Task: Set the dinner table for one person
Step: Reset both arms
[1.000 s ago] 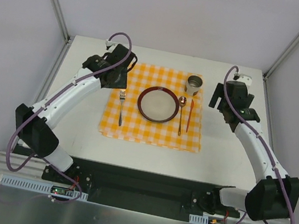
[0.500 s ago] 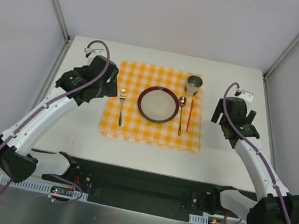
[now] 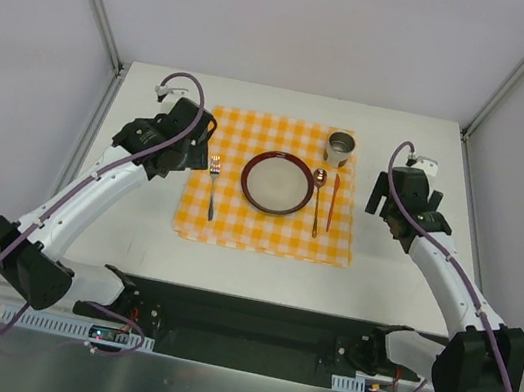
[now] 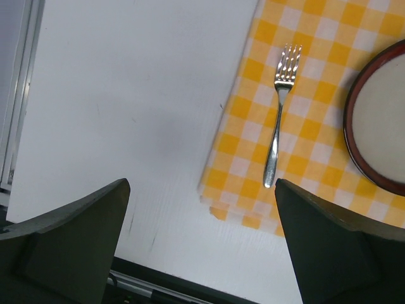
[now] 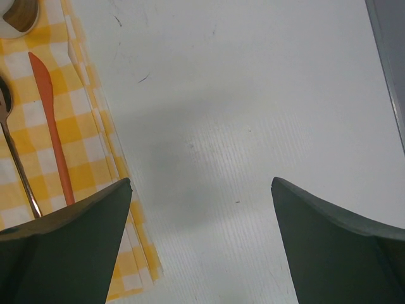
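White matte top, the dinner table [image 3: 259, 269], filled the middle of the top view, from the arm bases at the bottom edge up to the back wall. An orange-and-white checked cloth [image 3: 237, 224] lay flat on it, centre frame.

On the cloth:
- The dark-rimmed plate [image 3: 277, 183] sat in the centre.
- The fork [image 3: 212, 189] was just left of the plate, tines toward the top of the frame.
- The spoon [image 3: 317, 202] was just right of the plate, bowl toward the top.
- The orange knife [image 3: 332, 203] was just right of the spoon, parallel and not touching.
- The metal cup [image 3: 339, 150] stood above the spoon and knife, at the cloth's upper right corner.

I couldn't tell whether the cup carried any print, since it was too small in the top view.

My left gripper [image 3: 189, 148] hung over bare table at the cloth's left edge, near the fork's tines but clear of them. In the left wrist view my fingers [image 4: 76, 244] stood wide apart with nothing between them. White table took the left and middle of that frame. The cloth's left edge and the fork were right of centre, and an arc of the plate was at the right edge.

My right gripper [image 3: 389, 193] hung over bare table right of the cloth, apart from the cup. In the right wrist view my fingers [image 5: 63, 250] were also spread wide and empty. The cloth's right edge, the knife and the spoon's handle ran down the left side of that frame, and the rest was plain white top. The cloth's edge showed several folded layers in both wrist views.
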Robot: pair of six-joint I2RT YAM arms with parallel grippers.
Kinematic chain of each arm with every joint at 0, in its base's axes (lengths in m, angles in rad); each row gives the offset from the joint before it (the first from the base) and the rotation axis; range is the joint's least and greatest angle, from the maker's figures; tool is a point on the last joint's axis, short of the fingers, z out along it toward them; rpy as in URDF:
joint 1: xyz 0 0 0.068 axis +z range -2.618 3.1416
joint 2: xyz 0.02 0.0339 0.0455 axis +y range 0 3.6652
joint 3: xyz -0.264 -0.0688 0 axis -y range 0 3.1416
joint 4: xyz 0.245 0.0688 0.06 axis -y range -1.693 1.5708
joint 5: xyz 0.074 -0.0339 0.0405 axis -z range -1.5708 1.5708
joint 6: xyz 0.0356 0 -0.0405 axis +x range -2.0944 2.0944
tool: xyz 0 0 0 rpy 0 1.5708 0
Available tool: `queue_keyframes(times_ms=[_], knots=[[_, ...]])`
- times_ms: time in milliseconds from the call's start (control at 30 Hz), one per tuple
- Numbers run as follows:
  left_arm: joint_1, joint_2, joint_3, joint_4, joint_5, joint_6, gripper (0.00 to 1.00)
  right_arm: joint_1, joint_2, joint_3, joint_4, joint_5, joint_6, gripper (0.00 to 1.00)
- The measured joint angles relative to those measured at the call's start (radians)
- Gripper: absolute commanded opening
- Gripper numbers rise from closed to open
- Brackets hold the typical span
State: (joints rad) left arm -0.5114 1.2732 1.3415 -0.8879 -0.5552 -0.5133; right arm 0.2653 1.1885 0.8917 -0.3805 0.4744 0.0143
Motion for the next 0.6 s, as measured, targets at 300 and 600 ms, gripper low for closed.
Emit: queue_keyframes(times_ms=[300,600], knots=[[0.0,0.064,0.0,0.0,-0.058,0.004,0.99,0.0,0.013,0.023,-0.018,-0.011,0.0,0.96],[0.0,0.064,0.0,0.044,-0.049,0.009,0.99,0.0,0.015,0.024,-0.029,-0.016,0.0,0.96]])
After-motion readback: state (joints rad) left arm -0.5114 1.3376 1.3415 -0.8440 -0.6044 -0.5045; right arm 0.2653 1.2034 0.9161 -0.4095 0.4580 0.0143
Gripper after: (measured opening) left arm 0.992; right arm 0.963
